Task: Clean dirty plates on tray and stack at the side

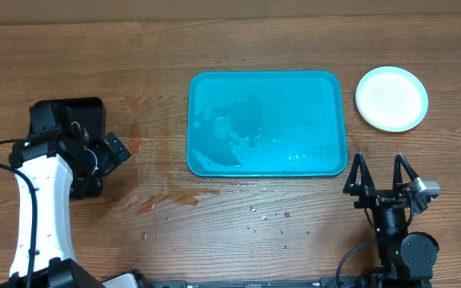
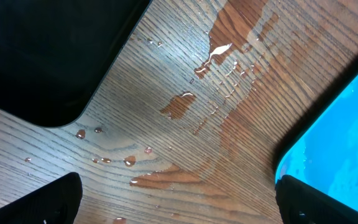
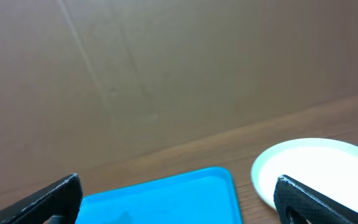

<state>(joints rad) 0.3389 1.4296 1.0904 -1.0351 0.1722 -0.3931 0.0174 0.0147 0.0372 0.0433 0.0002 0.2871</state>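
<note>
The turquoise tray (image 1: pixel 266 122) lies at the table's middle with no plates on it, only water on its floor. It also shows in the right wrist view (image 3: pixel 166 199) and at the right edge of the left wrist view (image 2: pixel 340 143). A stack of plates (image 1: pixel 390 98), pale mint rim with white on top, sits on the table right of the tray; it shows in the right wrist view (image 3: pixel 319 171) too. The yellow-green plate cannot be told apart. My left gripper (image 1: pixel 110 156) is open and empty left of the tray. My right gripper (image 1: pixel 380 178) is open and empty, below the plates.
A black tray (image 1: pixel 66 120) sits at the far left, partly under my left arm, and fills the top left of the left wrist view (image 2: pixel 48 50). Water puddles and droplets (image 1: pixel 166 196) wet the wood between the black tray and the turquoise one and in front.
</note>
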